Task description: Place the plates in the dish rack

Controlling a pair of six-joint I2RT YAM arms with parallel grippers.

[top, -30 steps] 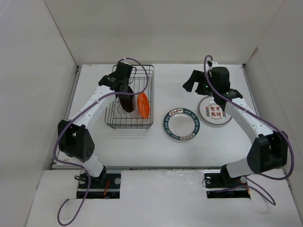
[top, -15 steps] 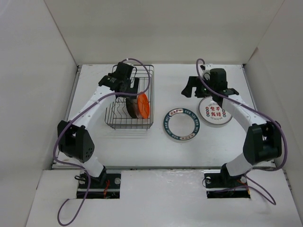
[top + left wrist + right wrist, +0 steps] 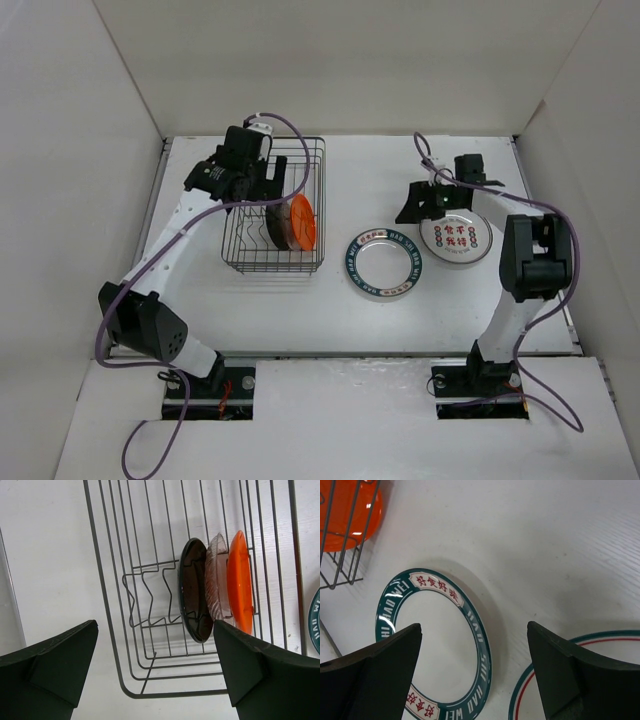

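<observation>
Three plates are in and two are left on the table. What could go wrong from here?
1. The teal-rimmed plate lies flat on the table. The open right gripper may just push it toward the dish rack rather than catch its rim.
2. The black plate, clear plate and orange plate stand packed together at one end. The next plate slotted beside them could knock them over.
</observation>
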